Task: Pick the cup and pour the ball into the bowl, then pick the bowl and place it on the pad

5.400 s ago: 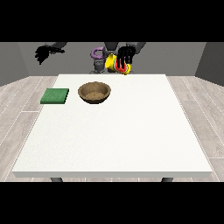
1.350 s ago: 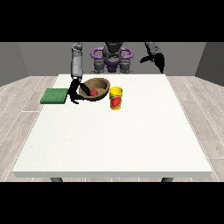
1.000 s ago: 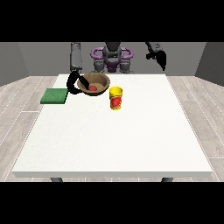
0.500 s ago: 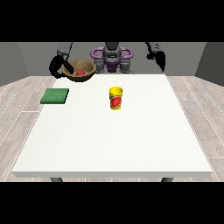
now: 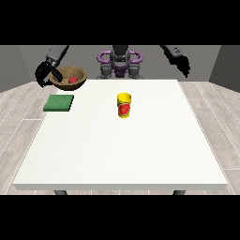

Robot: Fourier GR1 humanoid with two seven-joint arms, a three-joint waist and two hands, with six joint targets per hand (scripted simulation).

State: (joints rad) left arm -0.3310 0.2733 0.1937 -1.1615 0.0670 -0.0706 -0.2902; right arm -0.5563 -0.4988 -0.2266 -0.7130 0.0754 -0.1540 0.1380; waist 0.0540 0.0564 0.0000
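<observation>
Carrying the bowl (image 5: 69,77), red ball (image 5: 72,80) inside, I've lifted it off the desk (image 5: 122,140); the hand at the view's left (image 5: 45,73) curls fingers on its rim, above the pad (image 5: 59,102). Cup (image 5: 124,105) stands mid-desk; the hand at the view's right (image 5: 182,64) hangs relaxed, well clear.

The brown wooden bowl (image 5: 69,77) is lifted off the table, above its far left corner and tilted a little, with the red ball (image 5: 72,80) inside it. The flat green square pad (image 5: 59,102) lies on the table just in front of and below the bowl. The yellow cup (image 5: 124,106) with a red mark stands upright near the table's middle, well apart from the pad
</observation>
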